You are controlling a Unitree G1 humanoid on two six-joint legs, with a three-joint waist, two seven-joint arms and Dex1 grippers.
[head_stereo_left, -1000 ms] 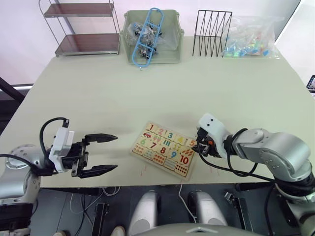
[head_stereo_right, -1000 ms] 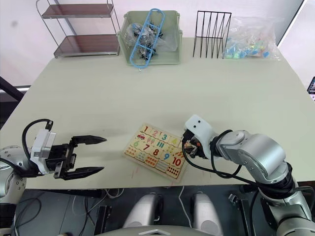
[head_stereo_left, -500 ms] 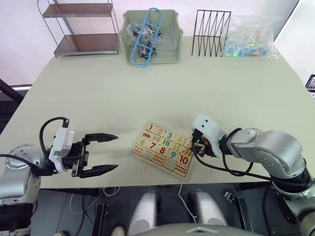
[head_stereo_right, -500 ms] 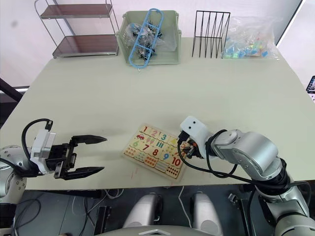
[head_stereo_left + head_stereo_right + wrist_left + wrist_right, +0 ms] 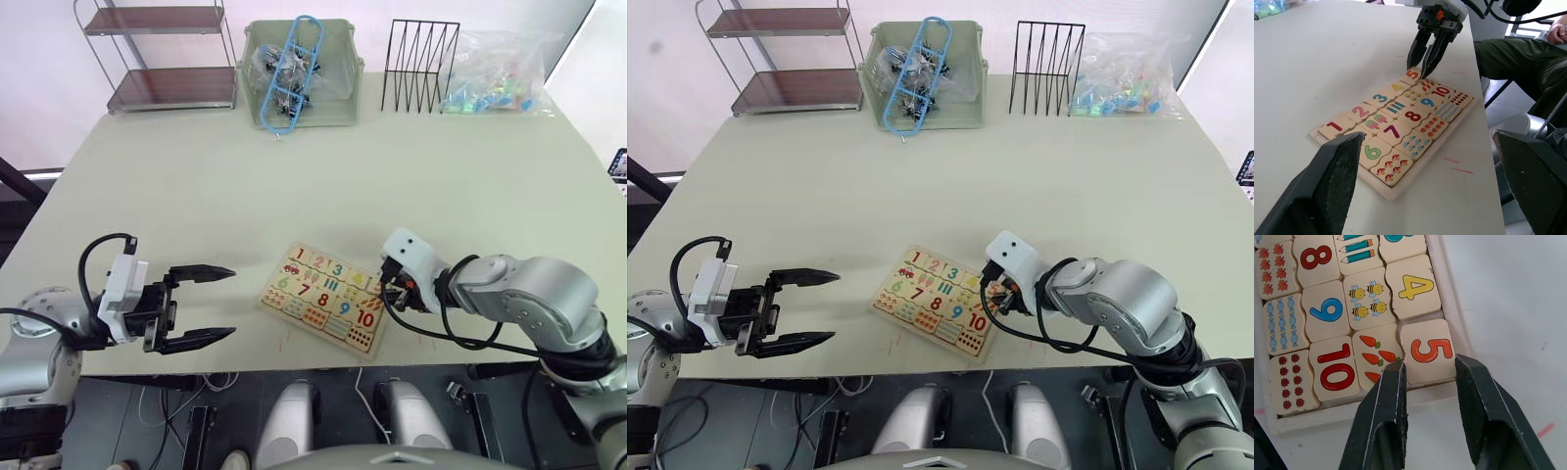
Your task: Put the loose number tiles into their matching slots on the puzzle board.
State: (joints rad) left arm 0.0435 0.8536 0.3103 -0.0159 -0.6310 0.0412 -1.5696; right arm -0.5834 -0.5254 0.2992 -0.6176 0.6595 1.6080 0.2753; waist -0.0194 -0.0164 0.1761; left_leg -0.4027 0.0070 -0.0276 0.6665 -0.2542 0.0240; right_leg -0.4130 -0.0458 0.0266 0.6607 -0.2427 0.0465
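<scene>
A: At the board's far-right corner, right pincer (image 5: 1427,382) hangs with fingers closed on either side of the 5 tile (image 5: 1427,350). Gripping; no clear gaps show on the flanks.

B: Change from a second ago?

A: The right arm has slid slightly closer along the puzzle board (image 5: 326,296), then barely moved over the last half second. The 5 tile is held at its slot at the end of the number row, slightly higher than the 4 tile (image 5: 1413,286) beside it. Judged as a release still to come.

B: Other tiles?

A: 1 through 5 run along the board's far edge in the left wrist view, all but the 5 fully seated. No loose tile seen on the worktop (image 5: 196,196) around the board. Task looks essentially complete; remaining step is probably only to seat the 5 and let go of it.

B: Left side?

A: Left pincer (image 5: 201,305) hovers well left of the board, fingers wide apart, holding nothing, unmoved through the interval.

B: Surface, room?

A: Pale matte worktop; faint red marks just off the board's near edge. Far beyond the board: green bin (image 5: 300,73) with a blue item on top, black wire rack (image 5: 421,67), clear bag of coloured bits (image 5: 495,73), two-tier shelf (image 5: 162,59). A seated person's leg (image 5: 1513,56) shows past the worktop's edge.
</scene>
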